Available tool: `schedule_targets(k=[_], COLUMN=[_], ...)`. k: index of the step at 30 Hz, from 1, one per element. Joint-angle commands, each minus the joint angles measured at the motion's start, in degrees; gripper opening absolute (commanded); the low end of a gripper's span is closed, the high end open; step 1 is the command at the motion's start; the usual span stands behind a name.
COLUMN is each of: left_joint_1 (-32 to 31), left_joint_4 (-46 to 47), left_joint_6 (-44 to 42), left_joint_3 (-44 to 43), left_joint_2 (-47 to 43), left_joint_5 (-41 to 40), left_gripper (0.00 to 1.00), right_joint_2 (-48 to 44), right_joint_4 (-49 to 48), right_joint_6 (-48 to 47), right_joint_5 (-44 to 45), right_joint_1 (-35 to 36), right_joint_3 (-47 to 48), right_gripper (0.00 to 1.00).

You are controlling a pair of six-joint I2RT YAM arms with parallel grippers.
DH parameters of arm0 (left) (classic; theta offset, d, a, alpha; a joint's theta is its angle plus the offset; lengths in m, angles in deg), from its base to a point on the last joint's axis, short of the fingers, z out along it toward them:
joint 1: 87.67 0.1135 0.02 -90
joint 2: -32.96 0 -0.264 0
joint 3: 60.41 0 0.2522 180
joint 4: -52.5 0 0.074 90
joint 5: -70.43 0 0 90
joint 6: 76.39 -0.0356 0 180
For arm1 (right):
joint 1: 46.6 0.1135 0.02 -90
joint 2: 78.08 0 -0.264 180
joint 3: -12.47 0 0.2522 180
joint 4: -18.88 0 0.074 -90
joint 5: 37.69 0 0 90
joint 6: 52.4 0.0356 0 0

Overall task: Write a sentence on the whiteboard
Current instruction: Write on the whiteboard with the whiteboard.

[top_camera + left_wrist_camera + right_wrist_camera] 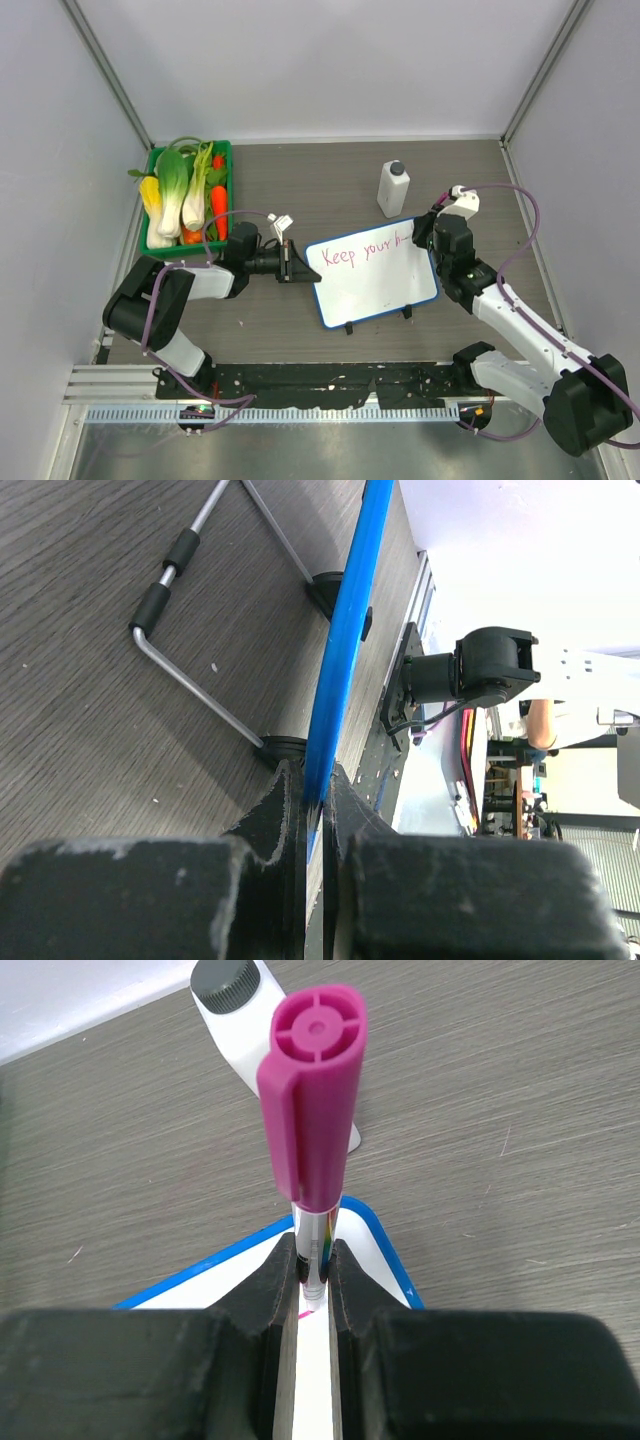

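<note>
Over the dark wood-grain desk (pixel 330 180), from big to small. At the middle, the whiteboard (pixel 380 290), tilted back on two black feet and a wire prop (the prop visible only from the left wrist). Looks light and stiff, a thin panel with a slick face. Likely slides or tips under pen pressure unless braced. Best gripped by the blue rim at an edge, clear of the writing, never by the face.

At the far left, a green basket (pixel 228 160) of toy vegetables. Just beyond the board's far right corner, a white bottle (pixel 393 190) with a dark cap, near but not touching.

Next, the left pincer (pixel 318 792): clenched on the board's left rim, pads pressed to either side of the blue edge. Then the right pincer (pixel 313 1272): clamped around a marker (pixel 312 1100), pink cap parked on the rear end, tip down at the board's upper right corner. Contact of tip with board: cannot tell, hidden between the fingers.

Smallest, the sentence (pixel 365 252): pink-red script along the top edge, reading "Keep your" plus the start of another word, so judged partway written. Probably smudges easily; best to keep fingers and cables off the strokes.
</note>
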State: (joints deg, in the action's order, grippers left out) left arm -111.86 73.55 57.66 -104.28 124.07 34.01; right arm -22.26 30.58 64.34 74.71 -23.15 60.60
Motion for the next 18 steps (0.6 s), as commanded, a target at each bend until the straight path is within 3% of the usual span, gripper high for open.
schedule_targets(k=[1,18], left_joint_1=[-1.3,-1.4], left_joint_4=[-5.0,-5.0], left_joint_6=[-2.7,-2.9], left_joint_3=[0.7,0.8], left_joint_2=[0.1,0.5], left_joint_5=[-1.8,-2.1], left_gripper=[0.00,0.00], right_joint_2=[0.8,0.4], right_joint_4=[-1.6,-1.6], right_joint_6=[0.5,0.5], right_joint_5=[1.5,-4.1], right_joint_1=[-0.4,-0.3], right_joint_3=[2.5,0.9], right_gripper=[0.01,0.02])
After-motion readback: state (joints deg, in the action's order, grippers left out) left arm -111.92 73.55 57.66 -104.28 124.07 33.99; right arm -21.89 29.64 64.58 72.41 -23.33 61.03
